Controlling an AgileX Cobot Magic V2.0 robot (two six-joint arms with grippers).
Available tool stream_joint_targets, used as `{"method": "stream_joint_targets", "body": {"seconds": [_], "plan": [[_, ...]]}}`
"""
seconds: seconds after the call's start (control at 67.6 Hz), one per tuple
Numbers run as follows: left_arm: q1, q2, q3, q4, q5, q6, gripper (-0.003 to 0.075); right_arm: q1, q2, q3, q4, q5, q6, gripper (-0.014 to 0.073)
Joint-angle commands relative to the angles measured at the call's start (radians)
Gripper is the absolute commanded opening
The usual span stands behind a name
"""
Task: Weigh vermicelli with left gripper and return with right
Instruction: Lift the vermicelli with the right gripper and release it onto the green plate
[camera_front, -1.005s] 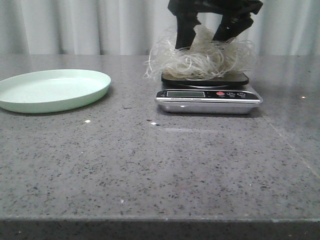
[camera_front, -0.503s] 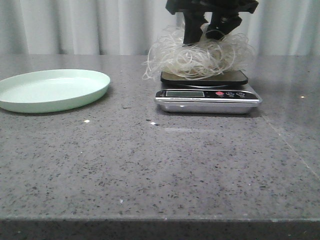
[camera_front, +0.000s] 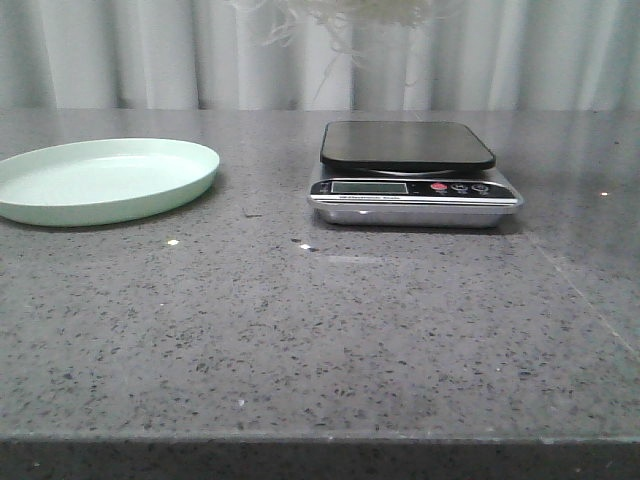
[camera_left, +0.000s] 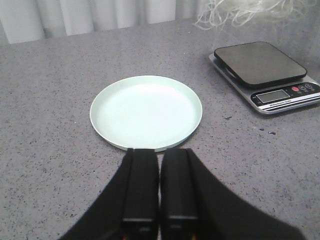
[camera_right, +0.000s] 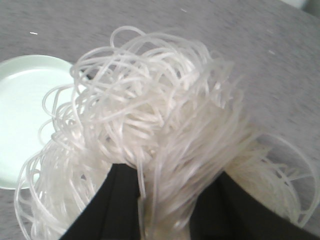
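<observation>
- Now the vermicelli (camera_right: 150, 125) hangs clamped in the right gripper (camera_right: 150, 210), a round tangle without clear long axis, strands trailing down.
- Lifted off the scale (camera_front: 410, 170) since earlier; platform bare.
- Left gripper (camera_left: 159, 187) pressed together, empty, near the plate (camera_left: 146, 112).

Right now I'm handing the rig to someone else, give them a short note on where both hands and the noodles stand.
Left hand: shut, empty, hanging short of the pale green plate.
Right hand: shut on the vermicelli, holding the bundle in the air; the front view shows only loose strands at its top edge, above the scale.
Scale: black platform bare, nothing on it. Plate: nothing on it.
Done: the vermicelli is off the scale and in the right hand, so weighing appears finished.
Left: carry the bundle over to the plate, probably its return spot, set it down and release.
</observation>
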Motion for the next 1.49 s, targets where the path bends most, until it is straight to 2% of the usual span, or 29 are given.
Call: {"method": "stream_joint_targets", "body": {"seconds": [0.0,0.296,0.473,0.754,0.813,0.991,1.094,1.301,1.478], "plan": [[-0.005,0.01,-0.025,0.007,-0.073,-0.009,0.0134,0.08,-0.039,-0.035,0.027,-0.1,-0.015,0.0144],[-0.005,0.01,-0.025,0.007,-0.073,-0.009,0.0134,0.244,0.062,-0.043,0.028,-0.229,-0.015,0.0144],[-0.005,0.01,-0.025,0.007,-0.073,-0.009,0.0134,0.271,0.14,-0.043,0.055,-0.326,-0.015,0.0144],[-0.005,0.01,-0.025,0.007,-0.073,-0.009,0.0134,0.27,0.226,-0.043,0.06,-0.401,-0.015,0.0146],[-0.005,0.01,-0.025,0.007,-0.073,-0.009,0.0134,0.27,0.237,-0.043,0.06,-0.41,-0.015,0.0177],[-0.005,0.01,-0.025,0.007,-0.073,-0.009,0.0134,0.27,0.26,-0.043,0.072,-0.42,-0.015,0.0391],[-0.005,0.01,-0.025,0.007,-0.073,-0.009,0.0134,0.27,0.27,-0.043,0.072,-0.417,-0.015,0.0439],[-0.005,0.01,-0.025,0.007,-0.073,-0.009,0.0134,0.269,0.275,-0.043,0.074,-0.414,-0.015,0.0461],[-0.005,0.01,-0.025,0.007,-0.073,-0.009,0.0134,0.257,0.232,-0.081,0.024,-0.382,-0.015,0.0559]]}}
